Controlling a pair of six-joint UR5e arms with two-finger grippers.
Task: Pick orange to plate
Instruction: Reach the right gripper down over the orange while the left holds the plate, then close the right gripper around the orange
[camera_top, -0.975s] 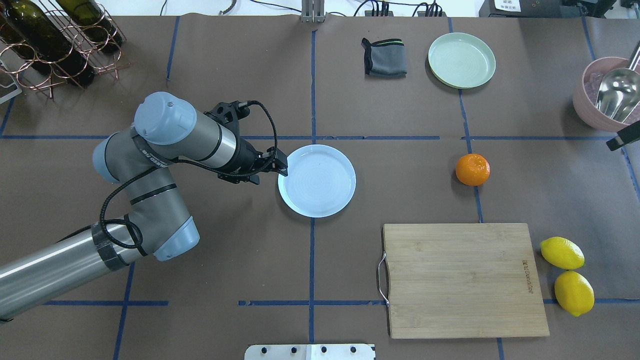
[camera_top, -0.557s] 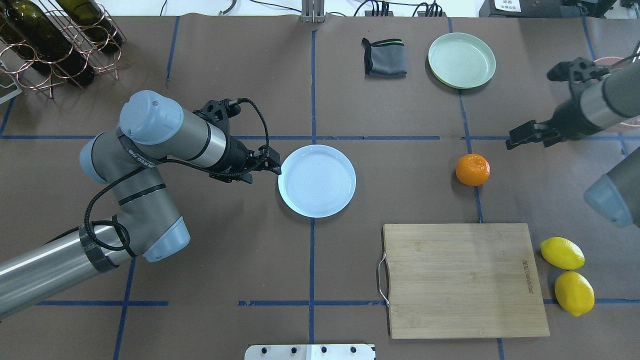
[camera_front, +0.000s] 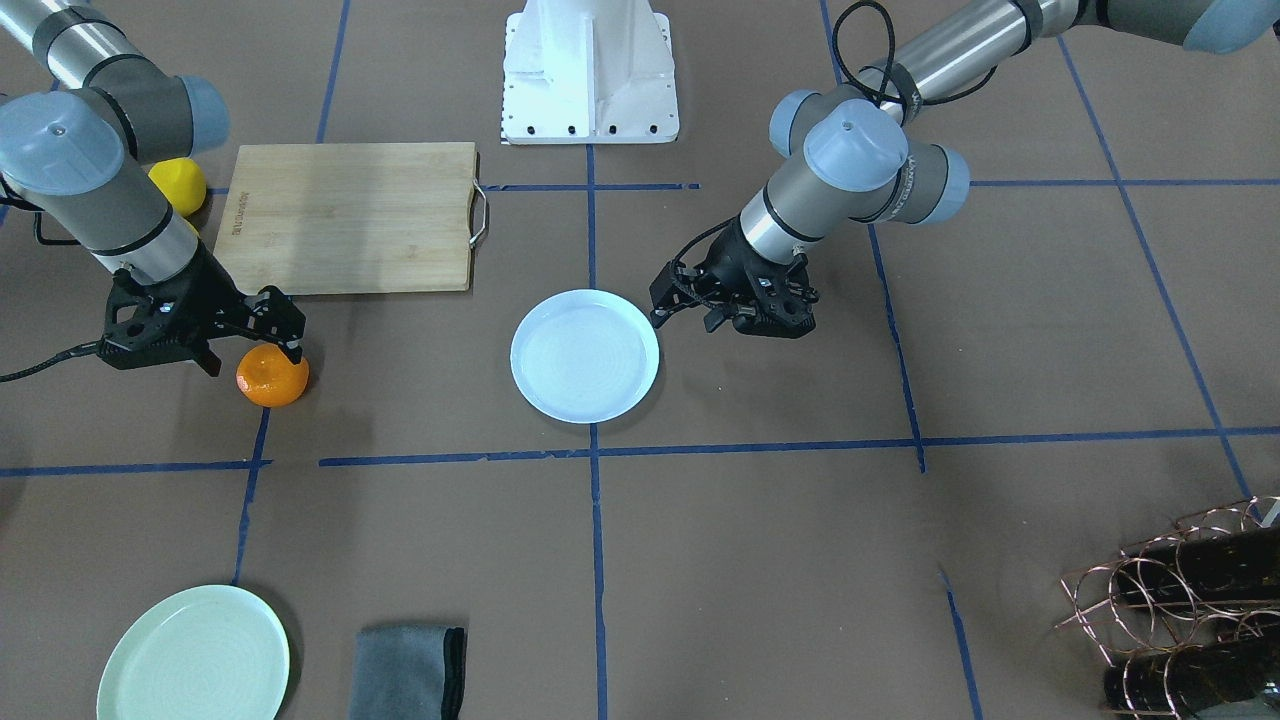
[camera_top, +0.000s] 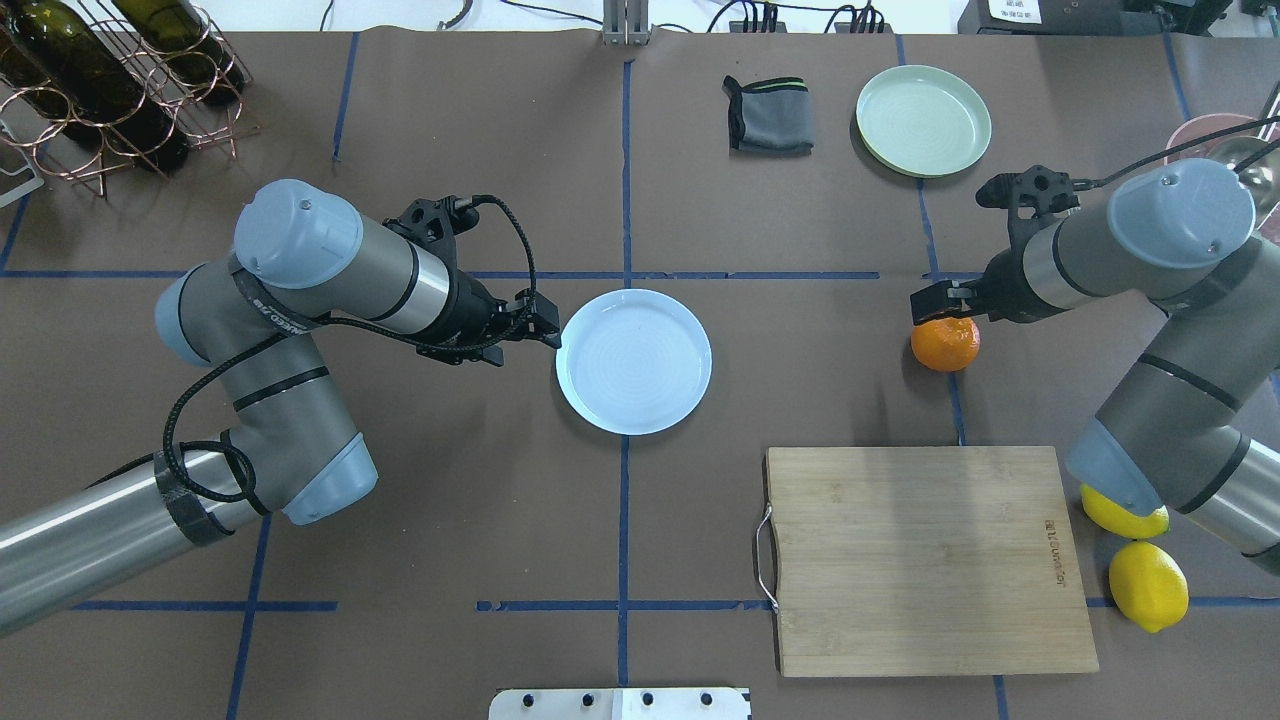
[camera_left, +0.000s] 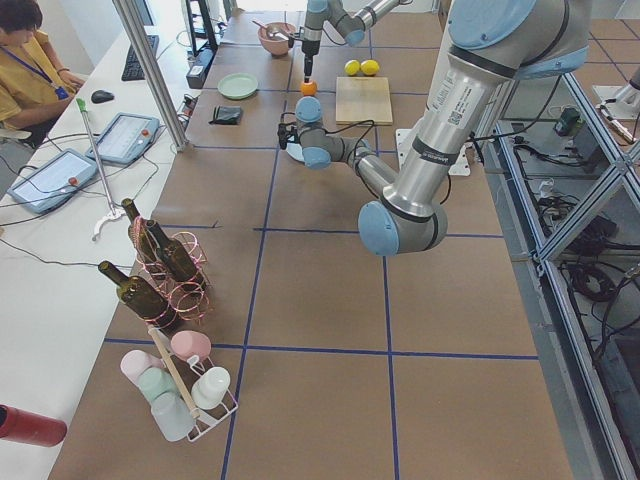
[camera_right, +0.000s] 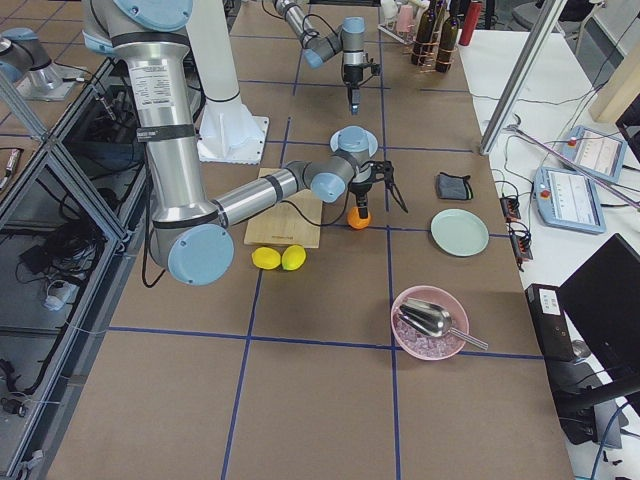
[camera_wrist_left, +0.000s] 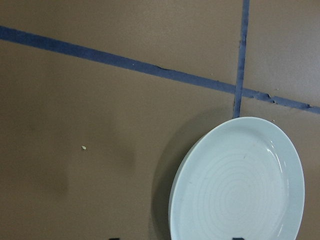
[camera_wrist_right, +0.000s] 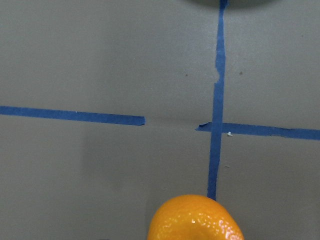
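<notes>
Closest to the robot, the bamboo cutting board (camera_top: 925, 560) lies flat, nearer than the plate (camera_top: 634, 362) and to its right. Two lemons (camera_top: 1148, 585) sit further right of the plate again, one partly tucked under the right arm (camera_top: 1115, 465). Now the middle row, and here's the action. The plate sits bare, and the left gripper (camera_top: 545, 322) hangs just off the plate's left rim, fingers spread wide, holding nothing. Its wrist view catches only their tips at the bottom edge. Well to the plate's right, level with it, the orange (camera_top: 945, 342) rests on the paper, nowhere near the plate. The right gripper (camera_top: 938, 300) hovers over the orange's far side. From the front its fingers look parted, gripping nothing, and whether they touch the fruit I cannot tell. Further back from the plate, on its right, lie a folded grey cloth (camera_top: 770, 115) and a mint-green plate (camera_top: 923, 120). A pink bowl (camera_right: 415, 350) with a metal scoop (camera_right: 425, 318) sits further right still, and a bottle rack (camera_top: 150, 110) stands away to the plate's far left
</notes>
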